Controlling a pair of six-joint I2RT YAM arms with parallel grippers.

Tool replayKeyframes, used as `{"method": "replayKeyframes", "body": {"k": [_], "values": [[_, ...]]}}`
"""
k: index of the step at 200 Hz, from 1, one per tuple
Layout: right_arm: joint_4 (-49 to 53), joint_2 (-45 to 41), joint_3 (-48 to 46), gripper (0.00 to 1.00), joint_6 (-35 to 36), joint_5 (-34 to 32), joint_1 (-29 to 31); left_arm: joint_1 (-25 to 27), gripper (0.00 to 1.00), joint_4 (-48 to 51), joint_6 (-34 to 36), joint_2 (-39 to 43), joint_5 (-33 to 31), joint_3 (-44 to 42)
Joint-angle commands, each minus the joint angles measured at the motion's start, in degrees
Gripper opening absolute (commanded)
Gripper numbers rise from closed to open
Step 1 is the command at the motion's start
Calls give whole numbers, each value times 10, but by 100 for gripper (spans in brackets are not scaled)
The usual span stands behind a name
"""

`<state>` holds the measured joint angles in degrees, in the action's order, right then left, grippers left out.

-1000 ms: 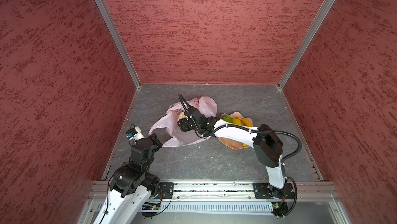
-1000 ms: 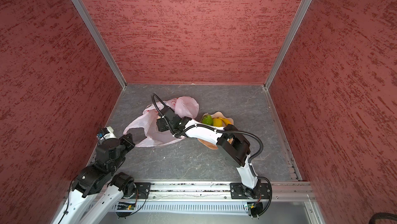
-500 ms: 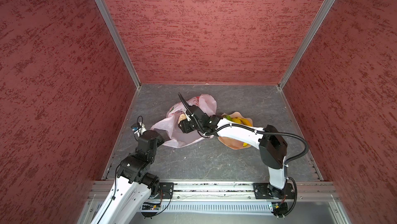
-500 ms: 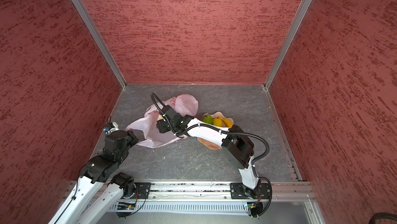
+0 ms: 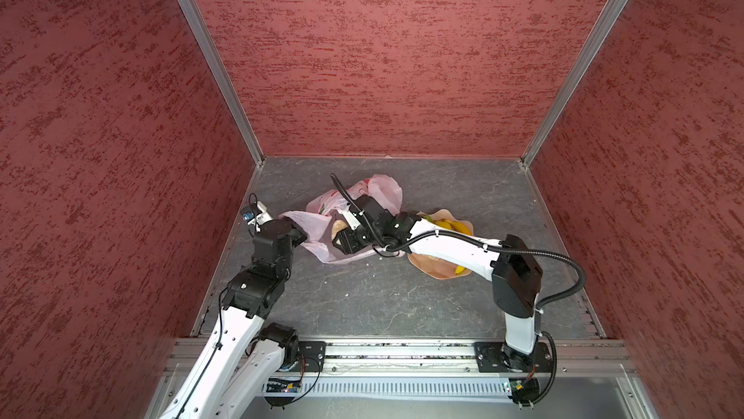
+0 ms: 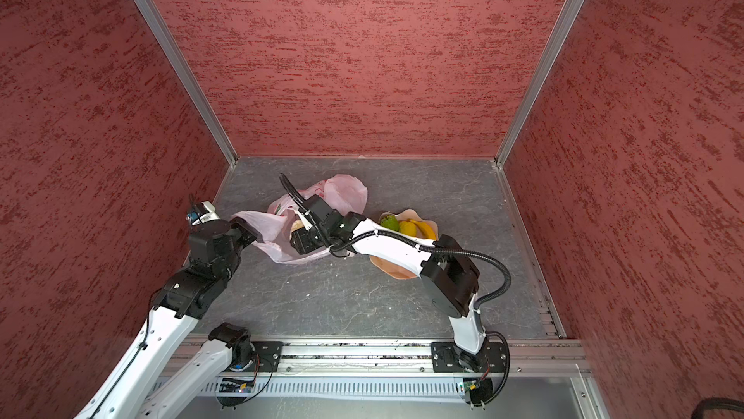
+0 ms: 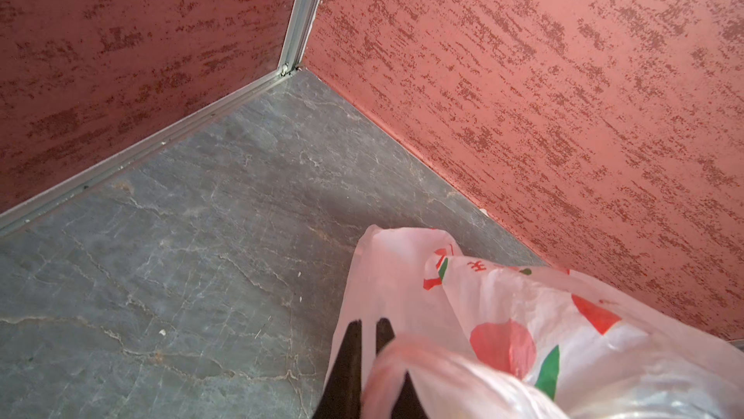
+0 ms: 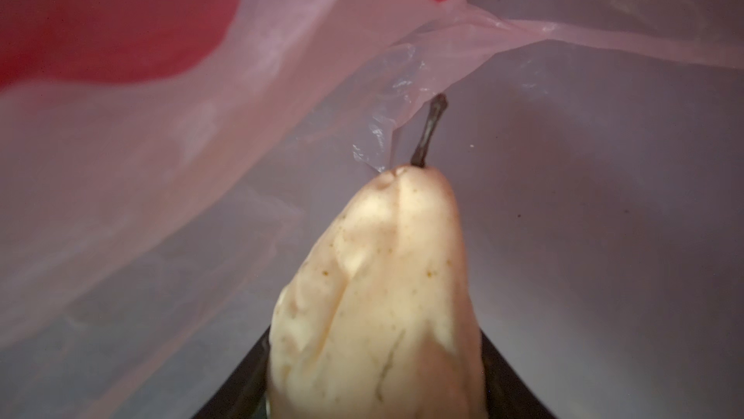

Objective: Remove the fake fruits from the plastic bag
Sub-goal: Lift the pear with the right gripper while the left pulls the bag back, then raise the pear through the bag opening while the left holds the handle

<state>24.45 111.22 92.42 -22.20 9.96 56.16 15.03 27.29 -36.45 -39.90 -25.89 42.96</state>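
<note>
Lab-type robot test cell, not a home or shop. Red textured wall panels (image 5: 382, 55) box in a grey slate-look tabletop (image 5: 362, 296), joined w/ aluminium corner profiles (image 5: 209, 55). Front edge: metal mounting rail (image 5: 402, 356) w/ bolted arm bases (image 5: 511, 356), bare circuit boards (image 5: 282, 388) & corrugated cable conduit (image 5: 581, 280). No furniture or household fittings.

Small red printed characters (image 7: 479, 266) on the plastic bag (image 7: 402, 276) are too creased to read.

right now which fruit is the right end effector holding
The beige pear, inside the bag; the green one, yellow one and banana lie in the bowl.
</note>
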Motion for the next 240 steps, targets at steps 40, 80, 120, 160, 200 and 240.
{"method": "replayKeyframes", "body": {"k": [40, 80, 120, 160, 200, 240], "values": [[16, -48, 16, 36, 24, 18, 4, -63, 12, -96, 50, -85, -2, 21], [-9, -71, 5, 35, 16, 3, 4, -75, 13, -117, 34, -107, 38, 16], [-2, -69, 16, 35, 18, 23, 6, -75, 15, -103, 18, -74, 87, 20], [-12, -73, 14, 35, 15, 9, 6, -67, 22, -78, -10, -25, 124, 6], [-31, -64, 27, 35, 9, 1, 7, -53, 36, -37, -38, 33, 147, -27], [-27, -32, 63, 35, 11, -23, 5, -43, 59, 24, -54, 93, 160, -35]]}}
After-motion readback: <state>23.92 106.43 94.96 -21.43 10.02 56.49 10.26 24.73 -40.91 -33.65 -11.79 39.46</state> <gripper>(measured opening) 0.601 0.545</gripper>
